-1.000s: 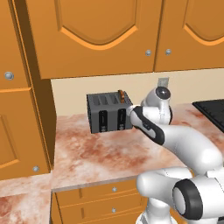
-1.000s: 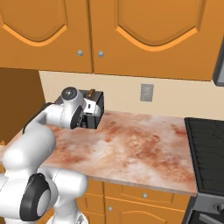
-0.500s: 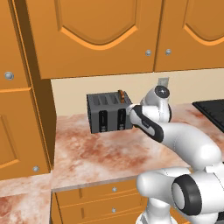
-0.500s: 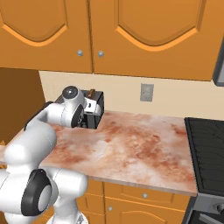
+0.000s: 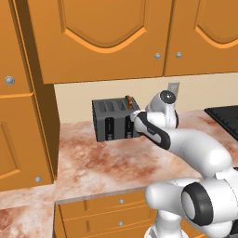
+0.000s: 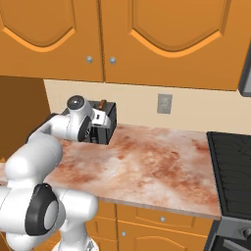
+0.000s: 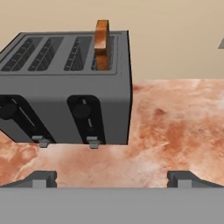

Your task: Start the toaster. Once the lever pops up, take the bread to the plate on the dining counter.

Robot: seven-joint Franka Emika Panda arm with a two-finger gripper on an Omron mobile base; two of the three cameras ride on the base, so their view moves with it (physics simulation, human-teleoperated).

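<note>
Toaster [image 7: 65, 87] sits just ahead of my fingers [image 7: 43, 178], slightly to their left in the hand view, on the marbled bench [image 7: 175, 127]. My fingers are spread wide and released, grasping nothing, low over the bench short of the front panels. Both levers [image 7: 92, 141] sit at the top of their tracks. Beyond them, the bread [image 7: 102, 43] stands upright in the rightmost slot, its top poking out. Behind it is the beige wall [image 7: 175, 39].
</note>
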